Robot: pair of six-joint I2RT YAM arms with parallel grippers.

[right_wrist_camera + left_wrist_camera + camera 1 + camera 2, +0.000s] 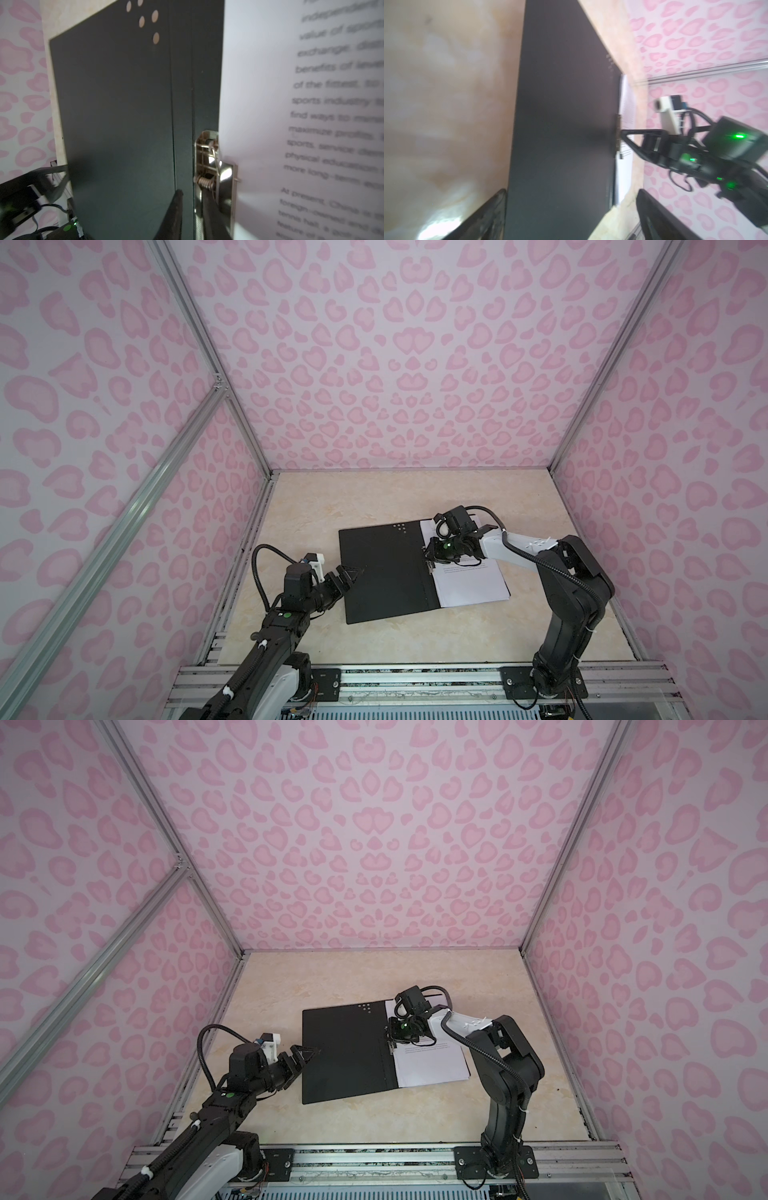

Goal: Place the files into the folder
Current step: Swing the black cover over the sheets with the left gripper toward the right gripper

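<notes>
The thin folder (pixel 386 572), black on its inner faces, lies open and flat on the beige marbled table (pixel 374 497), inside pink-patterned walls (pixel 415 364). In both top views, the files (pixel 469 585), a stack of white sheets printed with black text, cover the folder's right-hand half. The sheets are slightly fanned at their near edge. The left-hand half is bare except for a cluster of small pale dots (pixel 400 526) near its far corner. A metal spring clip (pixel 207 166) sits by the spine, and its plate lies over the inner edge of the top sheet. The right gripper (pixel 192 199) is down at this clip. One black finger (pixel 176 207) rests over the spine strip and the other crosses the clip's metal, with a narrow gap between them. Whether they pinch the clip cannot be told. The left gripper (pixel 351 572) is at the folder's left edge with its jaws spread wide and holding nothing. In the left wrist view that edge runs between its two fingers. The one on the right in that view does not touch the cover. Whether the other touches it cannot be told.
</notes>
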